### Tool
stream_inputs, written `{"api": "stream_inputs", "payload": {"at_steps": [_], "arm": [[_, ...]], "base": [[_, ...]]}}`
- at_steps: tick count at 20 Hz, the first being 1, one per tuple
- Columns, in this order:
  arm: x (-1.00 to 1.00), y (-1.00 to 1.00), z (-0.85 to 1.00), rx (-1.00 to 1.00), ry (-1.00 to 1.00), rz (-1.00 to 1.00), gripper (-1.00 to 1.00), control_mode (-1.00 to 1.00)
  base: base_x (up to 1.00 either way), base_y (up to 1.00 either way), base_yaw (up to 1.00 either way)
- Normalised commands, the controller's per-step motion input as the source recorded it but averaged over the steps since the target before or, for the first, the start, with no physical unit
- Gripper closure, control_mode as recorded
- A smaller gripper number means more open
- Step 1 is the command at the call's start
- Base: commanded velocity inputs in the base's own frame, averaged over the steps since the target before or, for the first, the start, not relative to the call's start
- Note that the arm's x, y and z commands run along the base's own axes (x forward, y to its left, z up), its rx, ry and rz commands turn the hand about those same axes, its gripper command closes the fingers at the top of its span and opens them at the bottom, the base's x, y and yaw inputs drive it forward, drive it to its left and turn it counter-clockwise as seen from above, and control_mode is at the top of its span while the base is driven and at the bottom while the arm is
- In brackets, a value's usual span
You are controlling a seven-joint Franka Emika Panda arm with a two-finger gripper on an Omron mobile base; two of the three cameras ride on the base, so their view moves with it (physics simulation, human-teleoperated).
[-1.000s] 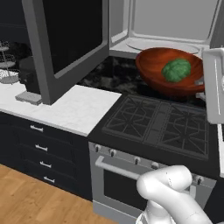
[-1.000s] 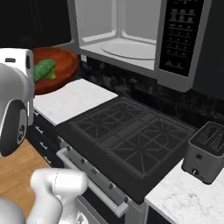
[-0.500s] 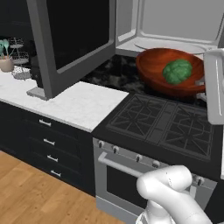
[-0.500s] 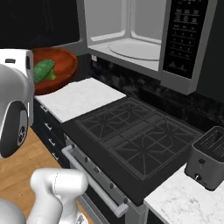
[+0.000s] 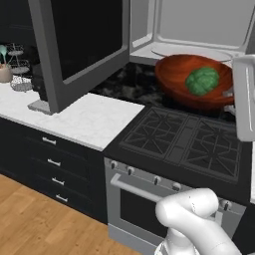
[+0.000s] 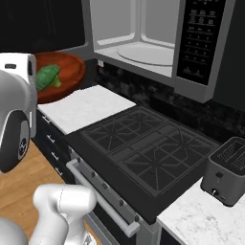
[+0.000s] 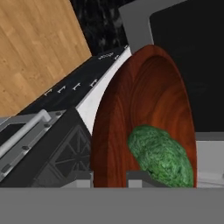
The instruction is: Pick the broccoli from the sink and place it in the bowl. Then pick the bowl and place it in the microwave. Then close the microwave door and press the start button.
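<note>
While the wide, shallow, glossy reddish-brown bowl [image 5: 195, 80] hung in mid-air at the upper right of the left base view, the open cavity of the large built-in microwave [image 5: 199, 30] with its grey metal frame lay directly behind and slightly above it. That was the relation the coming move seemed to turn on: the bowl's rim sat just below the light grey cavity floor, so it probably needed a small lift and then a push straight inward. In the right base view the bowl [image 6: 62, 76] appeared at the left edge, still outside the cavity and to the left of the opening.

The small rounded green broccoli [image 5: 202, 80] floret rested inside the bowl, toward its right side; in the hand view the broccoli [image 7: 161, 155] lay low in the basin, close to the dark finger tips. The gripper [image 7: 110, 179] stood narrowly parted, its tips at the near rim of the bowl [image 7: 144, 118], apparently pinching that edge and carrying it.

The big dark glass microwave door [image 5: 84, 45] in its grey frame stood swung wide at the upper left of the left base view, clear of the path. The bowl looked slightly tilted, so the floret could roll.
</note>
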Motion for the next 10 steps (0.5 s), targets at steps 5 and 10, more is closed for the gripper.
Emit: {"api": "stream_inputs", "payload": {"at_steps": [5,10], "arm": [[-0.08,0.05,0.37,-0.03,-0.10,-0.09,1.00,-1.00],[0.18,0.00,0.15,-0.07,0.00,-0.24,1.00,-1.00]], "base": [[0.00,0.00,0.00],[0.00,0.00,0.00]]}}
